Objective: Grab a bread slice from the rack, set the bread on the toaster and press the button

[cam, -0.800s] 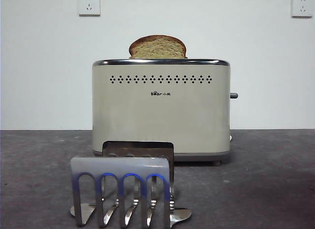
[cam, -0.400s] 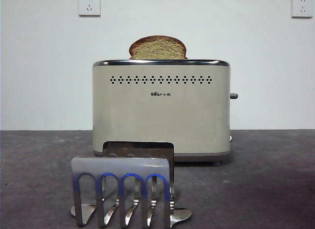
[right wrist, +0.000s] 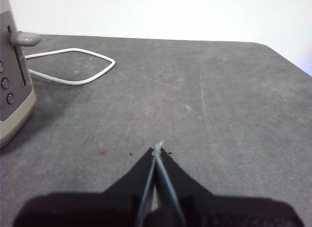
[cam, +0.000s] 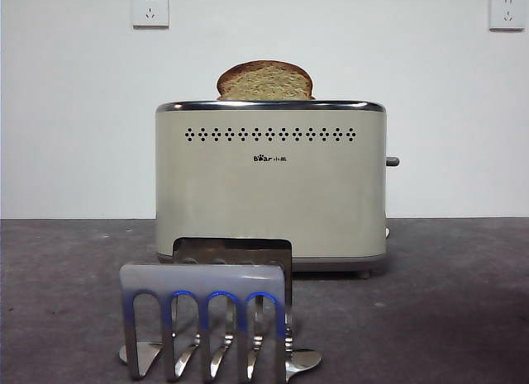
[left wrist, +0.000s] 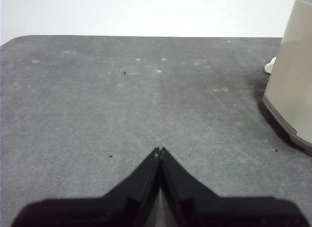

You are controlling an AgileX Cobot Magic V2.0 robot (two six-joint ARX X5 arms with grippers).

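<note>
The slice of bread [cam: 264, 80] stands in the top slot of the cream toaster [cam: 271, 186], its domed crust showing above the chrome rim. The steel rack [cam: 207, 318] stands in front of the toaster with no bread in it. The dark button [cam: 393, 161] projects from the toaster's right narrow side; it also shows in the right wrist view [right wrist: 25, 38]. My left gripper [left wrist: 159, 150] is shut and empty above bare table beside the toaster [left wrist: 295, 85]. My right gripper [right wrist: 157, 150] is shut and empty, apart from the toaster [right wrist: 13, 75]. Neither arm shows in the front view.
A white power cord [right wrist: 73, 66] loops on the table behind the toaster's button side. Small round knobs [right wrist: 6, 83] sit on that side below the lever. Two wall sockets [cam: 150, 7] are on the back wall. The table's rounded corners show in both wrist views.
</note>
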